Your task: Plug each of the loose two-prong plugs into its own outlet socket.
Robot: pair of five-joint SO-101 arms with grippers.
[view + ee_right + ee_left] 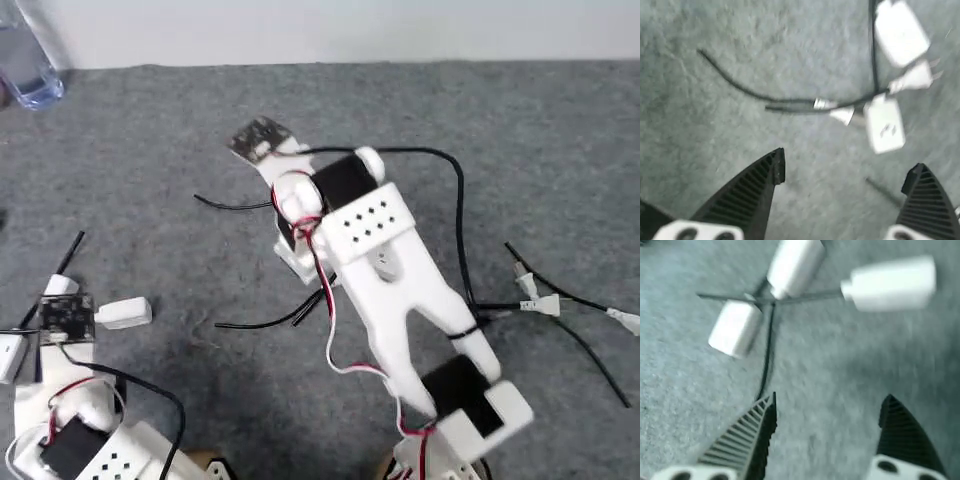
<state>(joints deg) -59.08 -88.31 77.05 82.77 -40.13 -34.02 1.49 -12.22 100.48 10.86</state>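
White two-prong plug [916,77], black-corded, loose, prongs bare, lying flat; white outlet socket [884,125] just beside it, slots up, unplugged.

Overhead, plus two close wrist views

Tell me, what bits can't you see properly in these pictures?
- High view: the right arm covers the grey mat beneath it, so whatever lies there is hidden.
- High view: a white plug is cut off by the right edge.
- Left wrist view: past the open left hand, the white blocks are blurred; slots or prongs cannot be told.
- Right wrist view: a white piece is cut off by the picture's edge.
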